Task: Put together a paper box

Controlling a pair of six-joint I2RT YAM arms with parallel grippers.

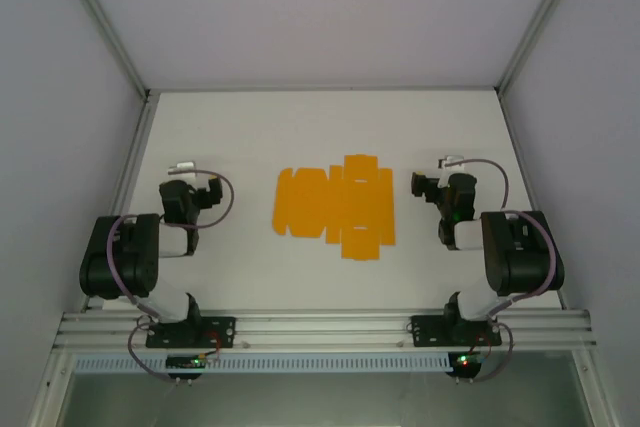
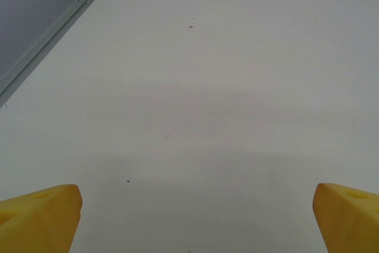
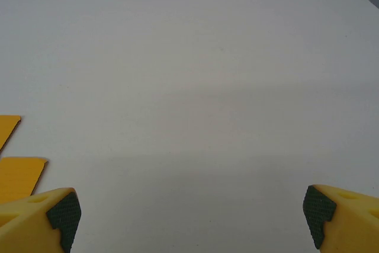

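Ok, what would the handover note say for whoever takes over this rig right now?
Left end effector: open, empty, over bare table, left of the paper box.
Right end effector: open, empty, just right of the paper box.
Paper box: flat, unfolded sheet lying mid-table between the two.
Done: nothing folded yet.
Left: fold up all flaps and close the box.

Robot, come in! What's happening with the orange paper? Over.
Left gripper open, right gripper open, both empty. Paper box flat on table, untouched. Nothing in the way.
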